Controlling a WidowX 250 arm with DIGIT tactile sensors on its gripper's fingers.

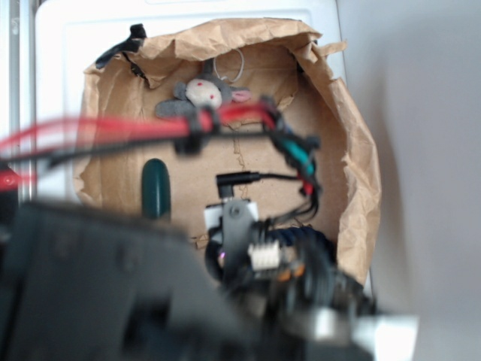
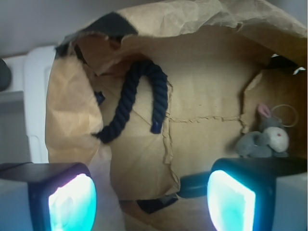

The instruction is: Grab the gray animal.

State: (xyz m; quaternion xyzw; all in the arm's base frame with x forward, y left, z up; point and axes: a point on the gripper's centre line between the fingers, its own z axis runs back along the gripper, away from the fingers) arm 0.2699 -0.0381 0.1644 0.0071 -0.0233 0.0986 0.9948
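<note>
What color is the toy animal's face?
The gray animal has a cream face with red dots, clearest in the exterior view.

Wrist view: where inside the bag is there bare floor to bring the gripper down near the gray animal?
The bare brown floor between the navy rope and the gray animal is free. The animal sits crowded against the bag wall in the far corner. The open gripper hangs short of it.

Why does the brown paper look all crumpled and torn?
The brown paper bag lies opened out, its rim crinkled and its floor cracked along torn creases. A navy blue rope handle flops loose inside. The small gray plush animal lies tipped against the wall.
</note>
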